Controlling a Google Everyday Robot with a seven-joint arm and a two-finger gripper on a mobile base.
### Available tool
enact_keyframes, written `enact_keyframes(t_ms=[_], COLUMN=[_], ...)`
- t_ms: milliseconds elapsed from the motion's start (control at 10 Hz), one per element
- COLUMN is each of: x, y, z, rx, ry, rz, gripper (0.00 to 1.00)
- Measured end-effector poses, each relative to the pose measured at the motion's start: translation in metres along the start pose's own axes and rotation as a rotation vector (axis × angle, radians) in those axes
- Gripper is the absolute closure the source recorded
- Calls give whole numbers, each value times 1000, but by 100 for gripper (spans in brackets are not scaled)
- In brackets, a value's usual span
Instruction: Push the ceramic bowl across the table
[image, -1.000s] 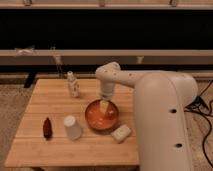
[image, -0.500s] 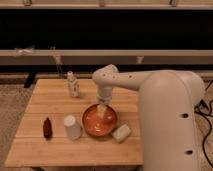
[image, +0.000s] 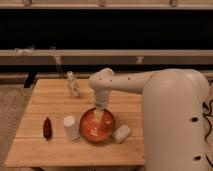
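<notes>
Gripper (image: 99, 115) lowered at frame centre, directly inside the glossy orange-red round ceramic bowl (image: 96, 126) on the light-wood plank table (image: 50, 107), white cup (image: 71, 127) touching at left, pale squarish block (image: 121, 133) just right.

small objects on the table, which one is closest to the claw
The round, glossy orange-red ceramic bowl: the claw reaches down into it. The white cup, the pale squarish block and the dark red item sit off to the sides.
</notes>
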Motion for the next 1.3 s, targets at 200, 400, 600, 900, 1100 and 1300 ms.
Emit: enact_keyframes(t_ms=[200, 400, 600, 900, 1100, 1300], x=[-2, -4, -6, -10, -10, -8], y=[9, 19, 34, 53, 57, 46], z=[-2, -3, -4, -6, -8, -16], rx=[-6, -22, -54, -90, -100, -66], ry=[1, -6, -20, -37, -47, -66], rz=[-10, -23, -54, -95, -101, -82], gripper=[34, 34, 34, 34, 34, 34])
